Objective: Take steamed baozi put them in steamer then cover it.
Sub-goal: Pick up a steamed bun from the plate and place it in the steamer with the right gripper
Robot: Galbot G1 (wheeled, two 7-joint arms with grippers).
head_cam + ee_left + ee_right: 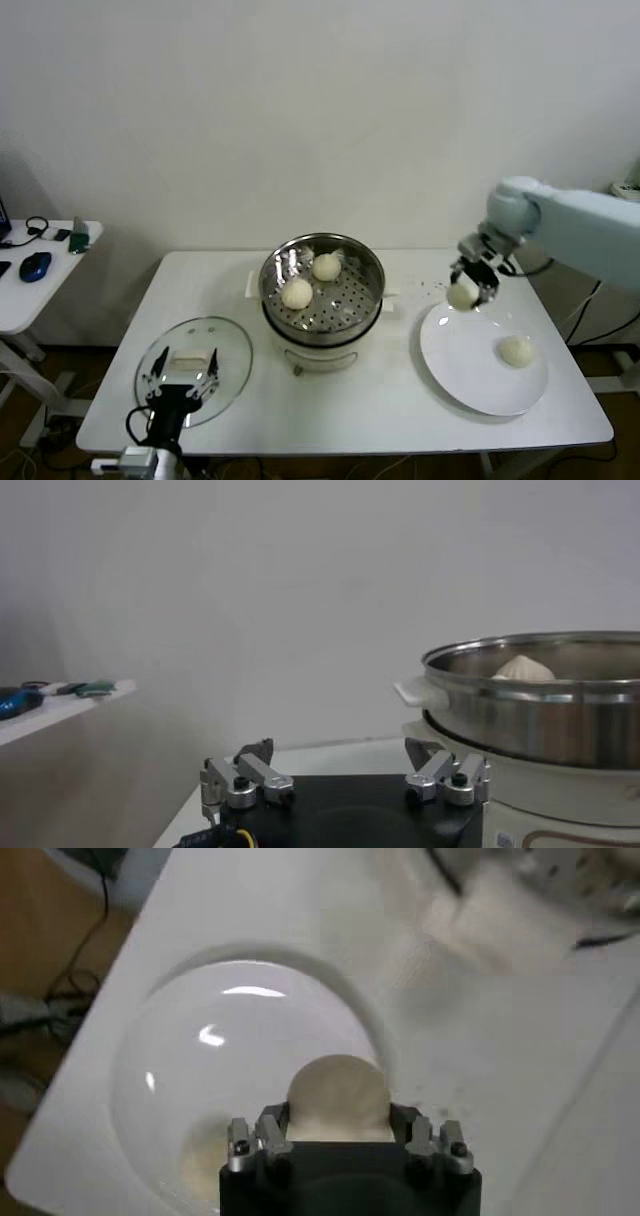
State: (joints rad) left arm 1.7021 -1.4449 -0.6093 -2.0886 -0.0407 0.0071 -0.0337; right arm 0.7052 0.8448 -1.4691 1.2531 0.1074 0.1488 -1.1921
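The steel steamer [322, 300] stands mid-table on its cream pot base and holds two baozi [297, 293] [326, 266]. My right gripper [468, 286] is shut on a third baozi [461, 295] and holds it above the far left edge of the white plate [470, 370]; the right wrist view shows that baozi [337, 1098] between the jaws over the plate [190, 1078]. A fourth baozi [516, 350] lies on the plate. The glass cover [230, 355] lies flat at the front left. My left gripper [183, 384] is open, high over the cover; the left wrist view shows the steamer [540, 705] ahead.
A side table [25, 290] with a blue mouse [35, 266] and small items stands to the left. A white wall is behind the table. Cables hang at the far right by the table's edge.
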